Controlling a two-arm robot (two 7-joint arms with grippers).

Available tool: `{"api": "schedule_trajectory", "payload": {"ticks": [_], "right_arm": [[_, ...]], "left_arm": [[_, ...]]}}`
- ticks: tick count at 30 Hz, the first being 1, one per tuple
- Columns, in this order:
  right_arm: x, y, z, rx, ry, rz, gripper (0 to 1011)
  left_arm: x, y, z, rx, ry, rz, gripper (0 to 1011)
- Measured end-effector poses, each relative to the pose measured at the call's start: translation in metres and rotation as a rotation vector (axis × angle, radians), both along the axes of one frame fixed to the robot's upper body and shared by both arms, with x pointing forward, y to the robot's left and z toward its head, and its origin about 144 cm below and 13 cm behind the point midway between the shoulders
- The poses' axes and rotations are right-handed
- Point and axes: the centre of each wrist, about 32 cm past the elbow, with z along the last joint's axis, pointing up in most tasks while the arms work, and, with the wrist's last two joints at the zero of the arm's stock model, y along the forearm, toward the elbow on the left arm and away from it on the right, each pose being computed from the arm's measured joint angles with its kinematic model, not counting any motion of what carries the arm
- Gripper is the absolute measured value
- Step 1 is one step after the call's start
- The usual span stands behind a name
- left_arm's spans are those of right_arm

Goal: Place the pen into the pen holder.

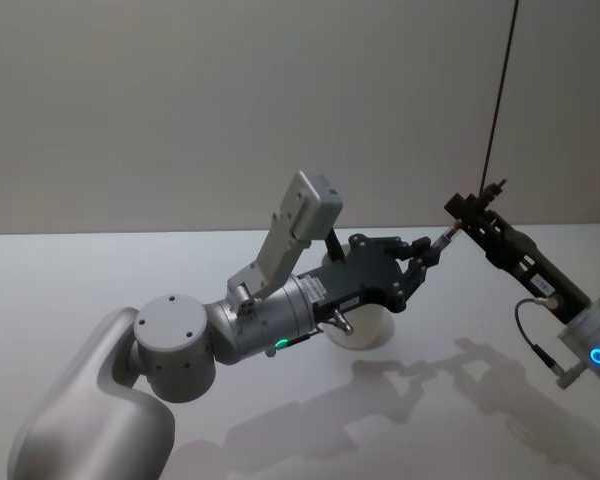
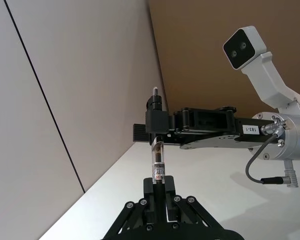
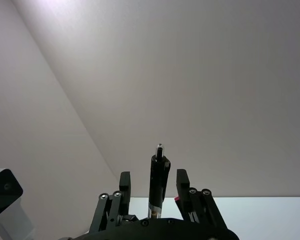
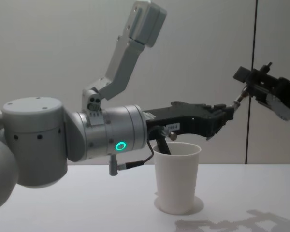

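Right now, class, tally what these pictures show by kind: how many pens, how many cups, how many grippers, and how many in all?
Pens: 1, the pen
Cups: 1, the pen holder
Grippers: 2, the left gripper and the right gripper
Total: 4

Left gripper (image 1: pixel 429 251) clamped, right gripper (image 1: pixel 467 212) spread
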Motion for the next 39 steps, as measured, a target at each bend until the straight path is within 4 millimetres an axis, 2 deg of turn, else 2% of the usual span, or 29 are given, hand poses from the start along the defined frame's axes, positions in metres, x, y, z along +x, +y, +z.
{"api": "schedule_trajectory", "payload": {"ticks": [14, 31, 39], "right_arm": [[-0.0012, -0.0010, -0.0009, 0.008, -0.016, -0.003, 159], [-0.0033, -0.0021, -0.0001, 0.021, -0.043, -0.012, 154], [-0.0040, -0.0023, 0.0005, 0.026, -0.053, -0.015, 154]], "left_arm": [[0.0000, 0.0000, 0.0000, 0.000, 0.000, 0.000, 129], [0.0000, 0.0000, 0.0003, -0.002, -0.002, 0.000, 140], [0.0000, 0.0003, -0.0002, 0.001, 0.002, 0.002, 373]]}}
